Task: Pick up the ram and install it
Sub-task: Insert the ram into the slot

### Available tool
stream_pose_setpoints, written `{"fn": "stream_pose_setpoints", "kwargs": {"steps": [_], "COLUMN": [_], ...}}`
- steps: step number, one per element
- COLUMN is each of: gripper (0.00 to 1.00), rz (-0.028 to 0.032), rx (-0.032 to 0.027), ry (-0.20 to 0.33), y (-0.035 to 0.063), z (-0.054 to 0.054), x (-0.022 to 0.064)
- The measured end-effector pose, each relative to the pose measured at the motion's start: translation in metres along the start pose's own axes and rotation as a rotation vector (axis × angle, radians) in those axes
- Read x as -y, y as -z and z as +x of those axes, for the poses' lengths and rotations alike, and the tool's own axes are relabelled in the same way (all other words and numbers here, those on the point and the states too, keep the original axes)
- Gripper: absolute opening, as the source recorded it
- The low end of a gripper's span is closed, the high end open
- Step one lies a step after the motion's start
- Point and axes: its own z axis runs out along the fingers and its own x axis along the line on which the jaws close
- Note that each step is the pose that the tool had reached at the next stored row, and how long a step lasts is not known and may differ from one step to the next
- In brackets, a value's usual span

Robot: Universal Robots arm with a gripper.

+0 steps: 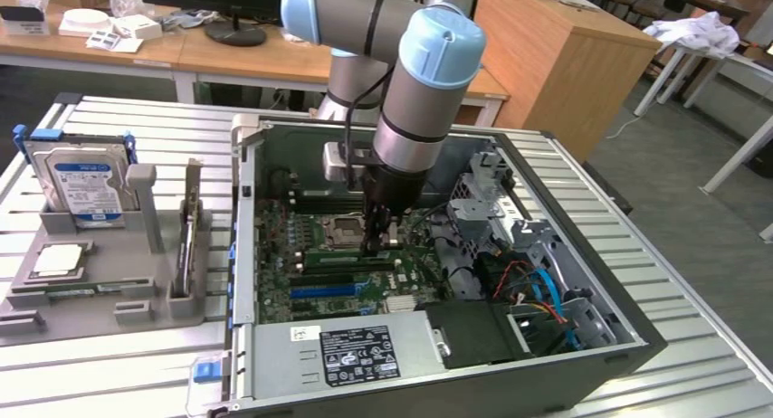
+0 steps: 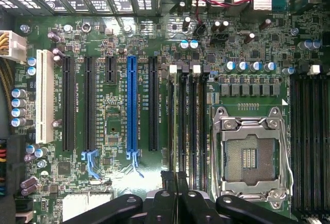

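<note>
My gripper (image 1: 382, 240) is down inside the open computer case, low over the black memory slots (image 2: 188, 121) beside the empty processor socket (image 2: 251, 154). Its two fingertips (image 2: 168, 182) are pressed together, so it is shut (image 2: 175, 178). I cannot tell whether anything thin is pinched between them. A thin dark edge runs along the slot straight ahead of the tips. In the exterior view a long narrow green stick, which looks like the ram (image 1: 58, 291), lies in a front groove of the grey tray (image 1: 109, 264) at the exterior view's left.
The tray also holds an upright hard drive (image 1: 82, 181), a square silver processor chip (image 1: 61, 259) and an upright card (image 1: 188, 232). Inside the case are the power supply (image 1: 357, 353), a drive cage with cables (image 1: 531, 291) and expansion slots (image 2: 132, 102). The case walls hem in the arm.
</note>
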Motion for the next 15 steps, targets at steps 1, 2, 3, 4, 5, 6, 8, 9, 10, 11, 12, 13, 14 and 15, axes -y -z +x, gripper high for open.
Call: {"fn": "stream_pose_setpoints", "kwargs": {"steps": [1, 2, 3, 4, 5, 6, 8, 9, 10, 11, 12, 13, 14, 15], "gripper": [0.11, 0.11, 0.11, 0.11, 0.11, 0.11, 0.11, 0.11, 0.11, 0.11, 0.11, 0.11, 0.11, 0.11], "rz": [0.0000, 0.0000, 0.0000, 0.0000, 0.0000, 0.0000, 0.0001, 0.0001, 0.0000, 0.0000, 0.0000, 0.0000, 0.0001, 0.0001], "rx": [0.0000, 0.0000, -0.0001, 0.0000, 0.0000, 0.0001, 0.0002, 0.0001, 0.0000, -0.0001, 0.0000, 0.0000, 0.0001, 0.0001], "ry": [0.000, 0.000, 0.000, 0.000, 0.000, 0.000, 0.000, 0.000, 0.000, 0.000, 0.000, 0.000, 0.000, 0.000], "y": [-0.0002, -0.0002, -0.0002, -0.0003, -0.0003, -0.0005, -0.0007, -0.0007, -0.0007, -0.0008, -0.0009, -0.0009, -0.0010, -0.0011], "z": [0.0000, 0.0001, 0.0001, 0.0001, 0.0001, 0.0001, 0.0001, 0.0001, 0.0001, 0.0001, 0.0001, 0.0001, 0.0001, 0.0001], "x": [0.0000, 0.0000, 0.0000, 0.0000, 0.0000, 0.0000, 0.0000, 0.0000, 0.0000, 0.0000, 0.0000, 0.0000, 0.0000, 0.0000]}}
